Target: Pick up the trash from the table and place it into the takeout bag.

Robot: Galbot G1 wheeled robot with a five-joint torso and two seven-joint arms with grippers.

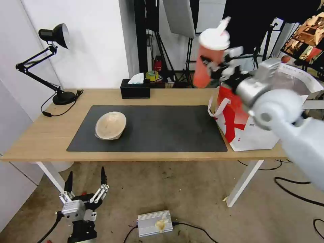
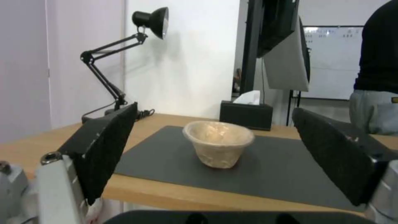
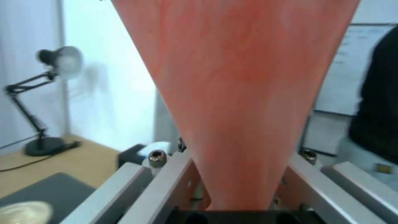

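The red cup (image 1: pixel 209 57), w/ white lid and straw, is up in the air at the upper right of the head view, a bit tilted. The right gripper (image 1: pixel 216 69) is holding it, fingers squeezed on both sides of the cup. In the right wrist view the cup (image 3: pixel 236 93) fills the middle, w/ the metal fingers (image 3: pixel 166 183) hugging its narrow bottom end.

Just below and to the right of the cup sits the takeout bag (image 1: pixel 246 125), white w/ a red side, on the right end of the table (image 1: pixel 40 135). Its top is open and the silver lining shows. The cup is above the bag's left edge, not inside.

The beige bowl (image 1: pixel 110 125) rests on the dark mat (image 1: pixel 162 128), left of middle, standing upright in the head view. In the left wrist view it (image 2: pixel 218 143) stands on the mat, between the two black fingers.

The left gripper (image 1: pixel 86 184) hangs low at the bottom left, in front of the table edge, fingers spread wide, nothing in it.

At the back of the table: a black tissue box (image 1: pixel 135 89) and a black desk lamp (image 1: pixel 54 35) at the left.
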